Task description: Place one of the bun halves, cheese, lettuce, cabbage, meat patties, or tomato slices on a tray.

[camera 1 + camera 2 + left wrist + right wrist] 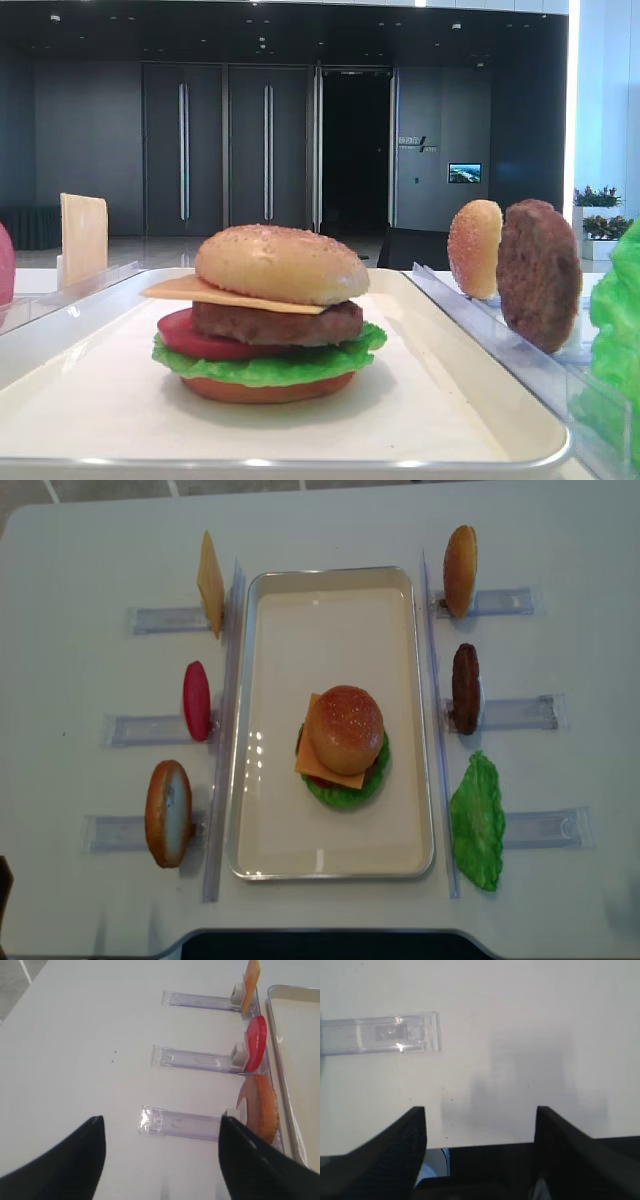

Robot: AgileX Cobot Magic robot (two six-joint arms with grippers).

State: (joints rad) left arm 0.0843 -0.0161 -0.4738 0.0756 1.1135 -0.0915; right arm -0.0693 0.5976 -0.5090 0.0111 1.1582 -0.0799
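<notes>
The white tray [330, 578] holds a stacked burger: sesame bun half [348, 726] on top, then cheese [190, 289], meat patty [280, 323], tomato slice [190, 338], lettuce [270, 368] and a bottom bun. On the right racks stand another bun half [460, 570], a meat patty [465, 688] and lettuce [477, 820]. The left racks carry cheese [210, 583], a tomato slice [196, 700] and a bun piece [168, 812]. My left gripper [160, 1125] is open above the table, left of that bun piece [262, 1107]. My right gripper [481, 1110] is open over bare table, holding nothing.
Clear plastic racks [150, 619] line both long sides of the tray. An empty rack end [385, 1034] lies ahead and left of the right gripper. The white table [80, 540] reaches past the racks on both sides, and its front edge [320, 935] is near.
</notes>
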